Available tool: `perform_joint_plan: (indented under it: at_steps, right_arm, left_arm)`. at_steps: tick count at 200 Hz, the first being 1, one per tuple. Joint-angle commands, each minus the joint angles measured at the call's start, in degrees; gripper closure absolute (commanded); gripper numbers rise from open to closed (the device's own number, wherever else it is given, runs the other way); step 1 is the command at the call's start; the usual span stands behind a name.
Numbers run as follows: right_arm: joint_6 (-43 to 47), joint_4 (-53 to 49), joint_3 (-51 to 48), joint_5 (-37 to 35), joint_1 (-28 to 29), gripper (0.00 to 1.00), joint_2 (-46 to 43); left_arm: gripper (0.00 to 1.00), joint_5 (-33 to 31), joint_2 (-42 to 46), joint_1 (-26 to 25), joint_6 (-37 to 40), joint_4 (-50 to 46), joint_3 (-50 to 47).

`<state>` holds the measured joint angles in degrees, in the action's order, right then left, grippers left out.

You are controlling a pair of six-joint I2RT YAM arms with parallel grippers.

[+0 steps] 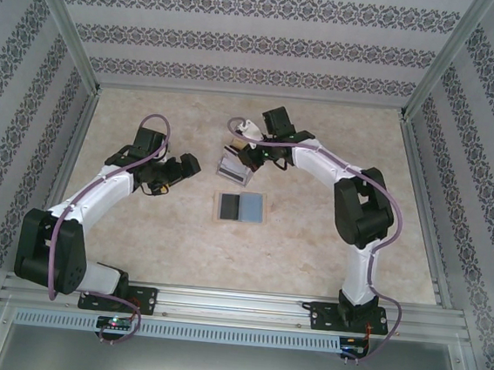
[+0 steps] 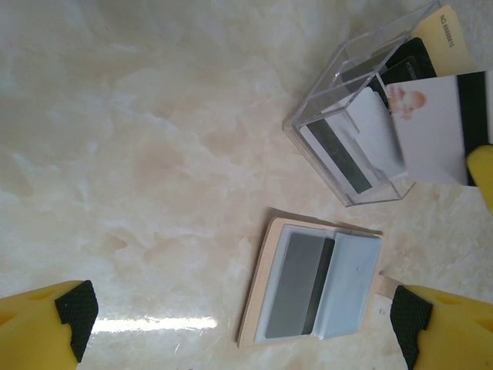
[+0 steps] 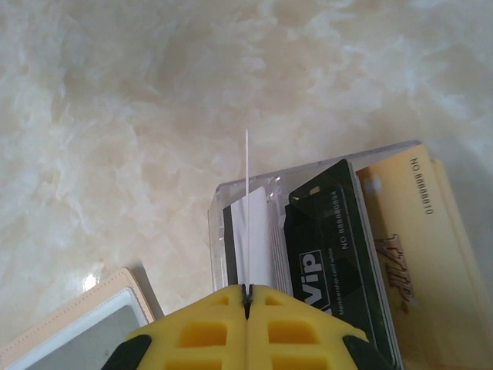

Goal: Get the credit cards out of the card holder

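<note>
The card holder (image 1: 234, 168) stands on the tabletop (image 2: 139, 154) near the middle, slightly toward the far side. Its clear walls show a black card (image 3: 331, 239) and a tan card (image 3: 412, 223) inside. The step in hand looks like drawing out one more card. The right gripper (image 3: 247, 293) is clenched on a white card (image 2: 435, 127) with a dark stripe, raised over the holder's open side. Whether its lower edge is fully clear of the rim cannot be told. The next move probably calls for lifting that card free without dragging the light case along, then carrying it to the opened card wallet. This lies flat just in front of the holder: a tan one with clear sleeves. After that the gripper would return for those left inside. The right arm reaches forward and bends inward, its wrist pointing down at the holder. The left arm angles in from its side. The left gripper (image 2: 240, 320) is released, jaws spread wide, hovering above the tabletop just beside the holder and grasping nothing.
</note>
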<state>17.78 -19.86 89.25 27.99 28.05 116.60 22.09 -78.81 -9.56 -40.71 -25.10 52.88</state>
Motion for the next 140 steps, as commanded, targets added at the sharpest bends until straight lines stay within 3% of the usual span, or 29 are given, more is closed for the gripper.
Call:
perform_joint_plan:
  at_steps: [1,44,60,92,140]
  right_arm:
    - [3.64,-2.82,1.84,1.0,0.69,1.0,1.76]
    - [5.05,-3.52,2.16,-1.68,0.82,1.0,2.31]
    - [5.42,-3.9,2.29,-2.2,1.02,0.93,2.02]
    - [2.27,-6.43,4.07,-1.76,1.13,0.69,0.46]
    - [-10.67,-3.87,-0.55,-7.17,1.04,0.55,-8.5]
  left_arm:
    - [0.01,1.42,-0.5,0.92,1.0,-0.2,-0.67]
    - [0.01,2.15,-0.95,0.97,1.08,0.05,-0.49]
    - [0.01,2.51,-1.26,1.04,1.06,0.25,-0.39]
    - [0.01,2.68,-1.75,1.07,0.9,0.08,0.02]
    - [0.01,4.37,-1.14,1.2,0.1,0.77,-0.15]
